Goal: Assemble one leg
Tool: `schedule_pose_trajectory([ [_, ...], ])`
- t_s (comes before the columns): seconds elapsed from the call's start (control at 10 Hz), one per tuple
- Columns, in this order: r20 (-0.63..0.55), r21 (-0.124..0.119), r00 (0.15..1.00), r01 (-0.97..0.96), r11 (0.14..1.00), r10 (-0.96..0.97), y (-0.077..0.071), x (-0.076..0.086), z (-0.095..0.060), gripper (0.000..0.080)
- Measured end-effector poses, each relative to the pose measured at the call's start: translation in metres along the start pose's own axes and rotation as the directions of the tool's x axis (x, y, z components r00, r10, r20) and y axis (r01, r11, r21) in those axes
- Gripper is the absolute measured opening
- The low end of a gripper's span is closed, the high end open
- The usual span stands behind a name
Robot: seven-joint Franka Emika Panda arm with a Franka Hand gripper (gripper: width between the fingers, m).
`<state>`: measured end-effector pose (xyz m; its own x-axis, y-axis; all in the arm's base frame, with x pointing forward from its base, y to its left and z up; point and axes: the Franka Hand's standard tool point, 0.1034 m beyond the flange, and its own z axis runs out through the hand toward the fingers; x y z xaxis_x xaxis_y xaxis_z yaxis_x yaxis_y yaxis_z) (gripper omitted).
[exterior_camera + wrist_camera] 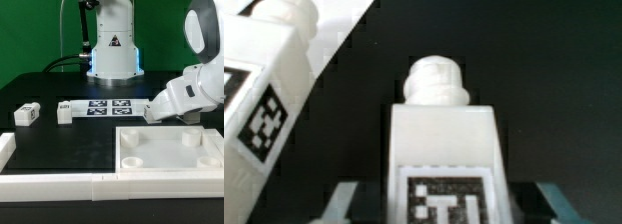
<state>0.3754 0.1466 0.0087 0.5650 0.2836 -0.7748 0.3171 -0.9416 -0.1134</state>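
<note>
In the wrist view a white leg with a rounded peg on its far end and a black-and-white tag lies between my gripper's two fingers. The jaws are closed on it from either side. A second leg lies close beside it. In the exterior view my gripper is low over the table at the right end of the marker board; its fingertips are hidden by the hand. Two more legs lie at the exterior view's left.
The large white tray-like top lies at the front right, just in front of my hand. A white rail runs along the front edge, with a raised end at the left. The robot base stands at the back.
</note>
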Motion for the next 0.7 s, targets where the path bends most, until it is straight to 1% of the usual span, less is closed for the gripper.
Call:
schedule_pose_trajectory([
  [0.1,0.015,-0.004,1.0,0.001,1.0,-0.001,-0.001,-0.009,-0.01,0.0287],
  [0.2,0.028,-0.009,1.0,0.002,1.0,-0.002,-0.003,-0.021,-0.022,0.0287],
  [0.3,0.043,-0.017,0.999,-0.011,1.0,0.012,-0.006,-0.036,-0.035,0.0287],
  [0.4,0.031,-0.026,0.999,-0.013,1.0,0.014,-0.011,-0.048,-0.051,0.0288],
  [0.5,-0.007,-0.023,1.0,-0.01,1.0,0.01,-0.01,-0.049,-0.061,0.0288],
  [0.6,-0.028,-0.023,1.0,-0.012,1.0,0.011,-0.009,-0.046,-0.063,0.0288],
  [0.7,-0.08,-0.025,0.997,-0.014,1.0,0.012,-0.009,-0.041,-0.065,0.0288],
])
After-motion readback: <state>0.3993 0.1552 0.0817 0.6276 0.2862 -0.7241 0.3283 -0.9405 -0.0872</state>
